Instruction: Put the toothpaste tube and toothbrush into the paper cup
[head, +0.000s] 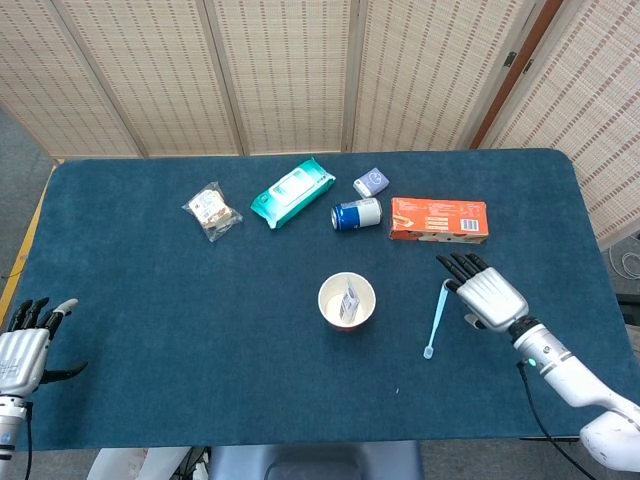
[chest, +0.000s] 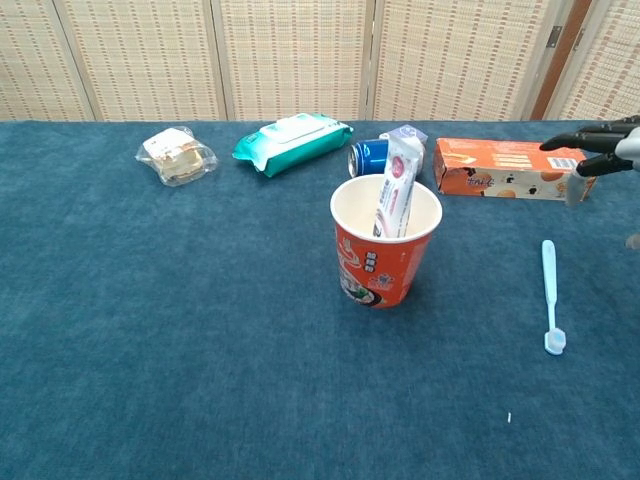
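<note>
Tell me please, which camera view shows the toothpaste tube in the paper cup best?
The chest view. There the toothpaste tube stands side-on, leaning against the rim of the paper cup, its upper part sticking out above the rim. The head view looks straight down into the cup, so the tube appears only as a small foreshortened shape.
</note>
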